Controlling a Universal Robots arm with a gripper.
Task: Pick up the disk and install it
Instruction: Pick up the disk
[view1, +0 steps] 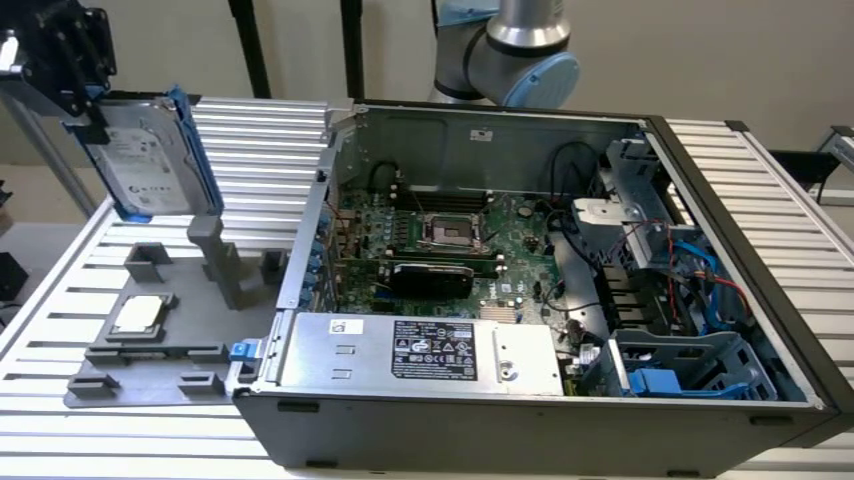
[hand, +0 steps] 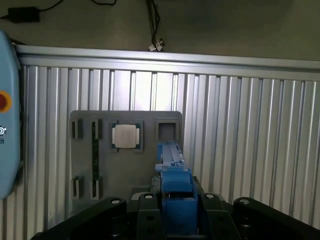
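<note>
At the exterior view's left, above the edge of the ribbed aluminium desk (view1: 267, 130), the one black tool (view1: 91, 100) is clenched on the top end of the one flat rectangular silver-grey metal disk (view1: 144, 155). It holds the disk upright in the air, white label facing out, with two blue plastic rails along the long edges. Below, apart from the disk, one flat grey plastic tray (view1: 160, 372) lies on the desk with one small square silver chip (view1: 140, 315) on it. Just beside the tray, toward the exterior view's right, stands one open grey metal computer case (view1: 400, 440). Inside it are one green motherboard (view1: 514, 225), one silver power supply box (view1: 334, 350) and one blue plastic drive cage (view1: 687, 365).
</note>
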